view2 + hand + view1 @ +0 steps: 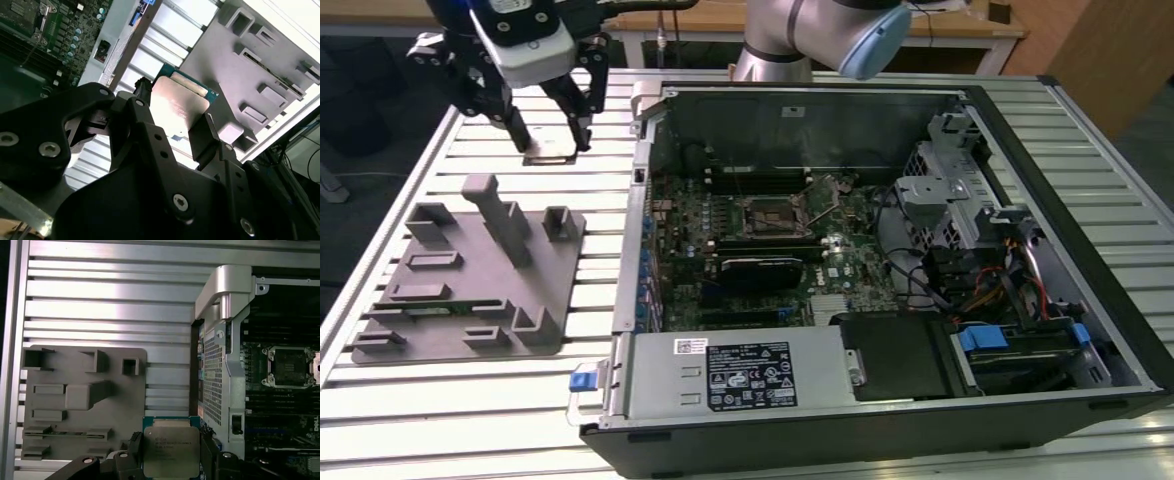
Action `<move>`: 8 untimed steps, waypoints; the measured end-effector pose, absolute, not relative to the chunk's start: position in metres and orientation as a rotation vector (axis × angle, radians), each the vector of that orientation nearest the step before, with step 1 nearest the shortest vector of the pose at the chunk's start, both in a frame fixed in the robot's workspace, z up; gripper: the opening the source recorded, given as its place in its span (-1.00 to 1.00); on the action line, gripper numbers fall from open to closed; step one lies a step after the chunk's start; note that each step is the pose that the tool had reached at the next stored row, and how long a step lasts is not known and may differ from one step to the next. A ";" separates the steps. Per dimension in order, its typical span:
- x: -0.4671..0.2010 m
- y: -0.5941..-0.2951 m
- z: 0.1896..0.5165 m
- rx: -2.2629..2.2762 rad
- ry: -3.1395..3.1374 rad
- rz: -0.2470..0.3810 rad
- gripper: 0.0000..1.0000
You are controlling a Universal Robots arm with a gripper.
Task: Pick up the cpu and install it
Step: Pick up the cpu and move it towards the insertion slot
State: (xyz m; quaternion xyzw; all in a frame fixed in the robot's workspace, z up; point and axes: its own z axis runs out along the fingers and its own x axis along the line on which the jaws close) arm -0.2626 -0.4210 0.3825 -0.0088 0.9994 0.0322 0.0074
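Over slatted desk (454, 420), beside open PC case (854, 120). Holding cpu (171, 452) flat, lid up, hand (171, 446) clamped on opposite edges to spare the contacts; probably clear of desk surface.

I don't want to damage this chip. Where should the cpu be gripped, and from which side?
Grip the cpu by two opposite side edges, coming straight down. It appears to be held flat above the slatted table, metal top up, so only its thin edges can be pinched. The gripper already holds it.
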 end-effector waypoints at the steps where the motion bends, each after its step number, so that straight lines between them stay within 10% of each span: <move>1: -0.260 -0.421 0.383 -0.028 3.125 0.100 0.08; 8: -0.243 -0.421 0.383 -0.028 3.125 0.101 0.08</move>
